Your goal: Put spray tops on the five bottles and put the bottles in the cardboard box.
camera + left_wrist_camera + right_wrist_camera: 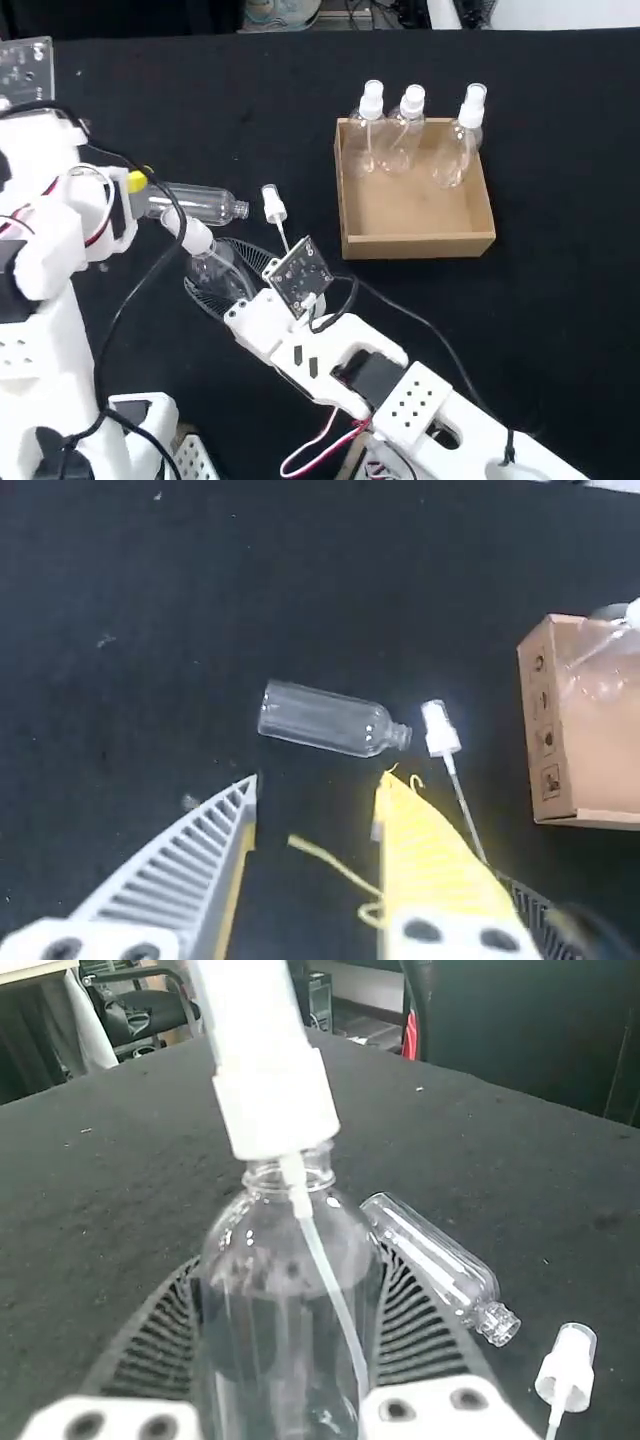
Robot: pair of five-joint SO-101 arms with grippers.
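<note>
Right wrist view, right jaws gripping bottle, left wrist, left jaws open, empty

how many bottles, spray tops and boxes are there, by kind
bottles: 5 (3 in box, 1 lying on table, 1 in right gripper)
spray tops: 5 (4 on bottles, 1 loose)
box: 1
total: 11

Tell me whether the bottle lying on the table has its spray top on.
No: the lying bottle has a bare, open neck, and a loose spray top lies beside it.
</note>
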